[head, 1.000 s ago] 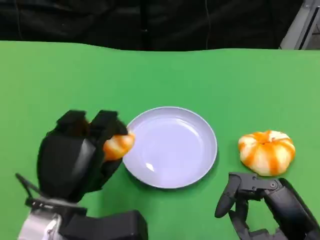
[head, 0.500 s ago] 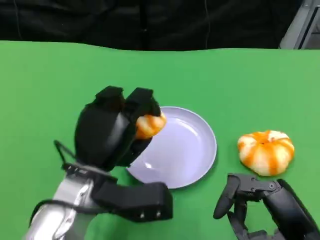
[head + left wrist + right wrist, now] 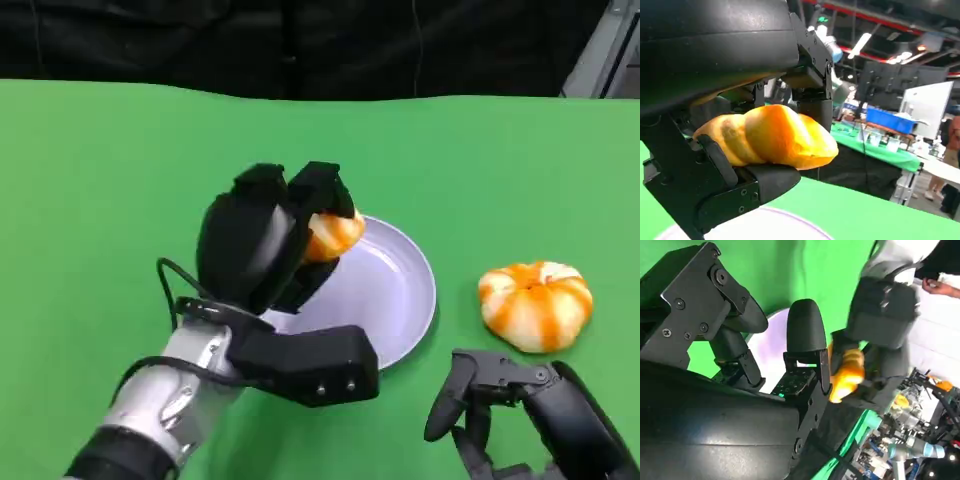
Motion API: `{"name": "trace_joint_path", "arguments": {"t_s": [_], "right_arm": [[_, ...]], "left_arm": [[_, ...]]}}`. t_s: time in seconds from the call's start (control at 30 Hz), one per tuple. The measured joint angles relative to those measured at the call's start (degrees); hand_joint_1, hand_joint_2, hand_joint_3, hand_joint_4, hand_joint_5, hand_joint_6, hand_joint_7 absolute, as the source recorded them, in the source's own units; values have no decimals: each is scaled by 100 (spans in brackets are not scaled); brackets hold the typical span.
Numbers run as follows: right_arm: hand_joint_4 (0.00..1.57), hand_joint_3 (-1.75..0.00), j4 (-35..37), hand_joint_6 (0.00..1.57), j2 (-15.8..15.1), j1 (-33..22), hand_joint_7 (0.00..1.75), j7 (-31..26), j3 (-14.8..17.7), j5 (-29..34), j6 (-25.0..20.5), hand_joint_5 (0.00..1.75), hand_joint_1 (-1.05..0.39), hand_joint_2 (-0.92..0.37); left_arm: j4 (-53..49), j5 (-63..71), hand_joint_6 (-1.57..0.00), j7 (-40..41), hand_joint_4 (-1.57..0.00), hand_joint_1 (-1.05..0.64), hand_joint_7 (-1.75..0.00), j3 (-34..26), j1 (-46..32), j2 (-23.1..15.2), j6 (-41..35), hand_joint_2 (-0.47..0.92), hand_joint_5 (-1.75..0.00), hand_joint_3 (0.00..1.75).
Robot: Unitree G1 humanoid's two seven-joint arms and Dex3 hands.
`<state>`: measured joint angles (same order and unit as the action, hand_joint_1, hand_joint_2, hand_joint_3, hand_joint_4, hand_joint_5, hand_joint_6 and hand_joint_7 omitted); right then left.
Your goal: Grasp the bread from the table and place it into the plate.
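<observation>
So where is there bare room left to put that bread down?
The plate is bare on its right half, between the left robot hand holding the bread and the other bun. Green table lies open behind and left of the plate. It's crowded near the front right, by the right robot hand.

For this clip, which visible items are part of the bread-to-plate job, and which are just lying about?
Part of the job:
- bread, held in the left hand above the plate's left edge
- plate, nothing on it yet

Lying about:
- striped orange bun, on the table right of the plate
- right hand, holding nothing, near the bun
</observation>
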<state>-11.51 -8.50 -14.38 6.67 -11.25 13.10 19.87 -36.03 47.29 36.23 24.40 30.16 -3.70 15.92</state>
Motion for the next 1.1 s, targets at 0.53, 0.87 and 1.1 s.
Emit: {"name": "trace_joint_path", "arguments": {"t_s": [0.53,0.87,1.1], "right_arm": [[87,-152,-64,84,0,-101,128,-74,-41,97,2,175,4,-21],[88,-152,-87,84,-1,-96,128,-66,-40,97,-47,175,4,-21],[87,-152,-96,85,-2,-48,127,-70,-48,105,-62,175,5,-21]], "left_arm": [[1282,-243,0,-3597,0,-97,0,412,-220,-355,-1457,92,0,70],[1825,-394,0,-3955,0,-97,0,357,-350,-563,-1600,92,0,75],[3165,-762,0,-4110,0,-94,0,-251,-972,-1116,-1560,92,0,71]]}}
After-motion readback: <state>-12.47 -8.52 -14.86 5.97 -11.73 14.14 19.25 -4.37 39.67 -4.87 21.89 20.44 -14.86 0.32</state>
